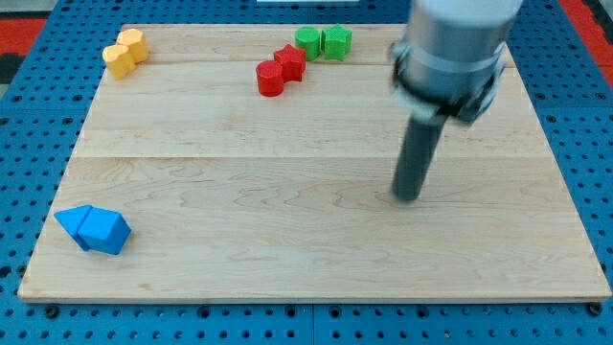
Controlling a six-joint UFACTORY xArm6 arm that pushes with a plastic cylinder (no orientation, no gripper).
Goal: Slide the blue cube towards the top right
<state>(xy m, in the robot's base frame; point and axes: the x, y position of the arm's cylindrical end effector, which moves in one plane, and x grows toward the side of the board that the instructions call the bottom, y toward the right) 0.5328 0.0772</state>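
Blue cube (103, 231) lies skewed, well left of my tip (409, 196).

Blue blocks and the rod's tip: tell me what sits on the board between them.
Nothing. In the camera view, only bare wood lies between my tip and the blue blocks at the view's bottom left; the red, green and yellow blocks all sit near the view's top.

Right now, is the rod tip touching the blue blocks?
No, my tip stands right of centre, far from the blue blocks at the view's bottom left.

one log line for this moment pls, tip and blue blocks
tip mid-right of board, touching no block | blue blocks bottom-left corner, touching each other, far from tip | push not started
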